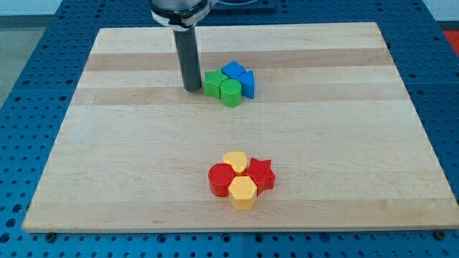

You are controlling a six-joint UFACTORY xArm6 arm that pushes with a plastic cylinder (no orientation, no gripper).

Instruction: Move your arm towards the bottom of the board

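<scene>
My tip rests on the wooden board in the upper middle of the view, just left of a cluster of blocks. That cluster holds a green star-shaped block, a green cylinder, a blue block and a blue triangular block, all touching. The tip is very close to the green star-shaped block; I cannot tell if it touches. Lower down sits a second cluster: a red cylinder, a red star-shaped block, a yellow block and a yellow hexagonal block.
The board lies on a blue perforated table. The arm's dark body comes in from the view's top.
</scene>
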